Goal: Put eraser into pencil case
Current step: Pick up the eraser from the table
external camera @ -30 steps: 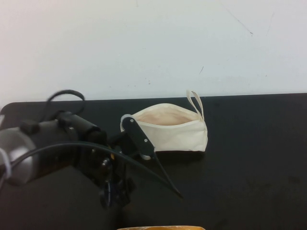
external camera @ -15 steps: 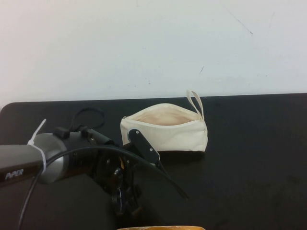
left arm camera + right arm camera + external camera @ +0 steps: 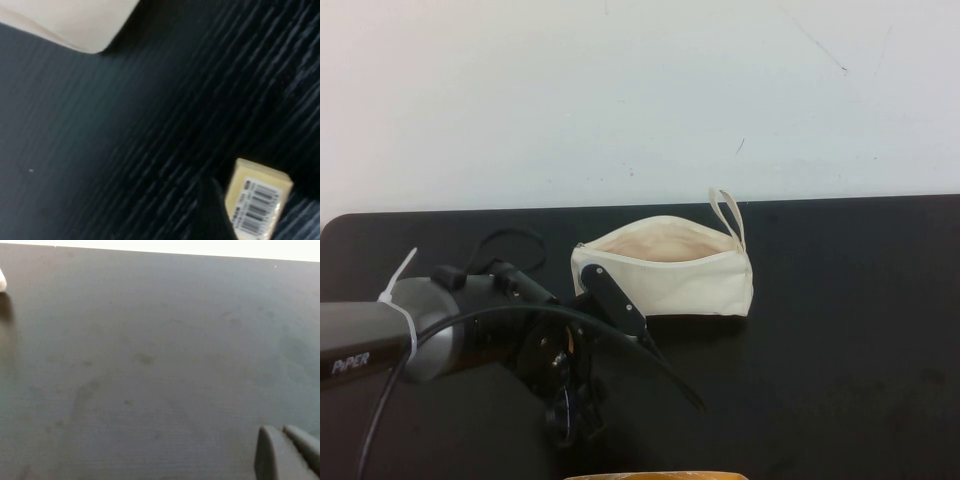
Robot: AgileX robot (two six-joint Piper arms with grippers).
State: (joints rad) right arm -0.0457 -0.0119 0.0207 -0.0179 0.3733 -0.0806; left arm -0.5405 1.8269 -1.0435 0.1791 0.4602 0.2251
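- The pencil case (image 3: 665, 272) is sitting upright on the black table (image 3: 840, 330) with its zip mouth gaping upward and its loop strap (image 3: 727, 215) standing at the right end, likely so something can be dropped in from above
- The left gripper (image 3: 570, 400) is hanging low, just in front of the pencil case's left end, pointing down at the table, which I judge suits a pick from the surface
- In the left wrist view the eraser (image 3: 256, 199) is lying flat on the table, barcode label up, near the pencil case's corner (image 3: 75, 25), with one dark fingertip (image 3: 212, 210) just beside it; it is not looking gripped, but whether the fingers are spread or pressed together I cannot tell
- The eraser is hiding behind the left arm in the high view
- The right gripper (image 3: 287, 452) is showing only as a cut-off tip over bare table; its state I cannot tell
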